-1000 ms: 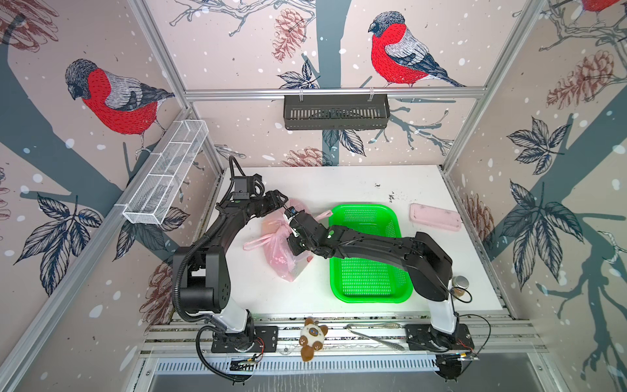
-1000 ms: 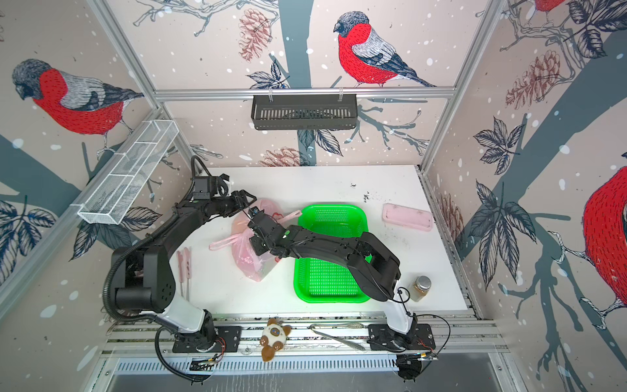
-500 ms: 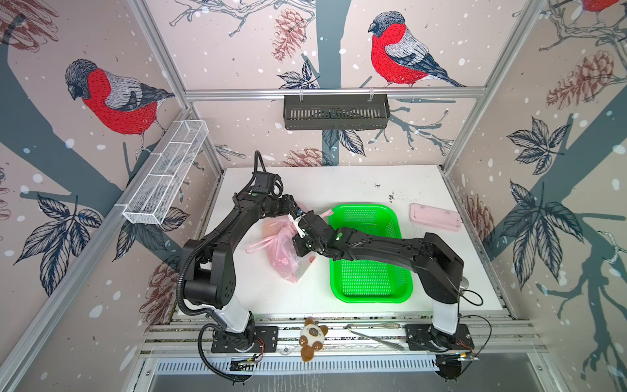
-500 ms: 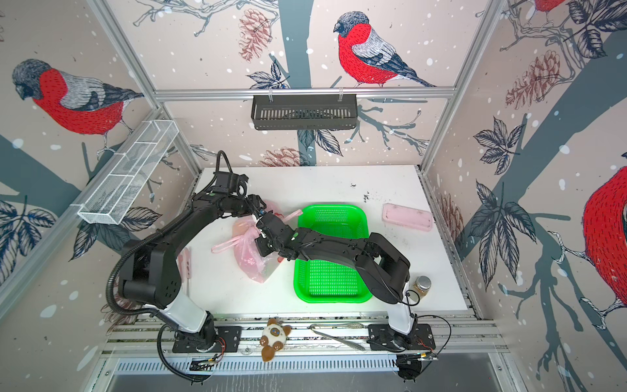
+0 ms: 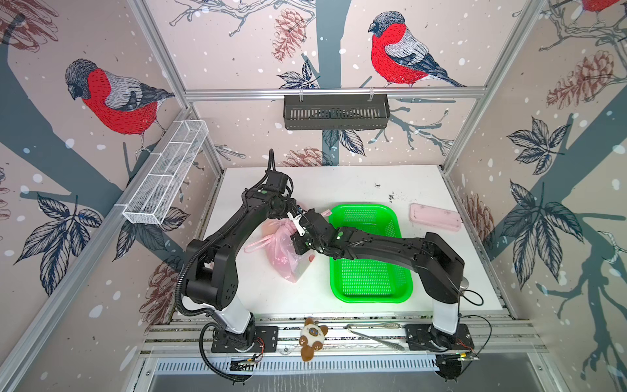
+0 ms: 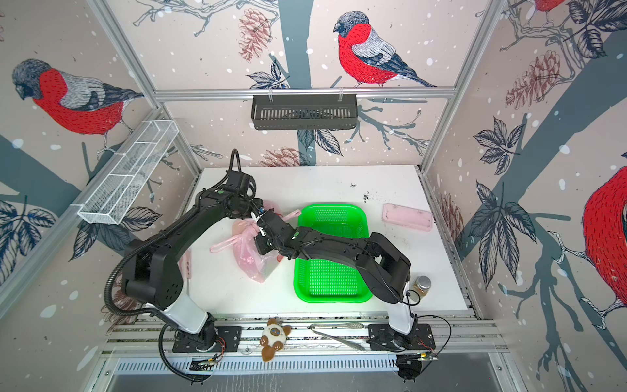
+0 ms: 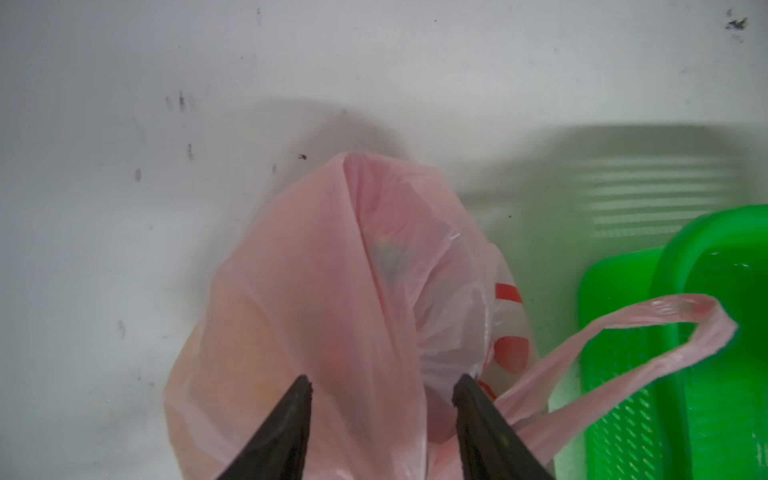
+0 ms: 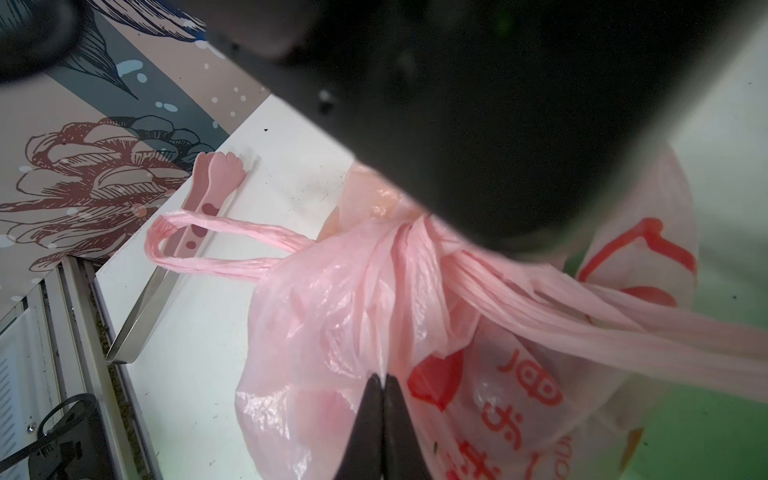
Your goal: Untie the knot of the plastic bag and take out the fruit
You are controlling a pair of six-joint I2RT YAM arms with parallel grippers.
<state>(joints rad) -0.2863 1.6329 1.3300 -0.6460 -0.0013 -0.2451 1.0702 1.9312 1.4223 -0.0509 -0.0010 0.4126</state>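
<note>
In both top views the plastic bag (image 5: 283, 258) (image 6: 249, 263) lies on the white surface (image 5: 339, 185), just beside the green basket (image 5: 369, 298), with both arms meeting over its far end. In the left wrist view the left end effector (image 7: 384, 384) has its fingers apart, astride the bag's bulging film. The fruit (image 7: 249, 365) shows only as dim orange and red shapes inside. In the right wrist view the right end effector (image 8: 383, 380) is pinched together on a fold of the bag, just under the knot (image 8: 409, 239), which is tied and partly hidden by a black arm.
</note>
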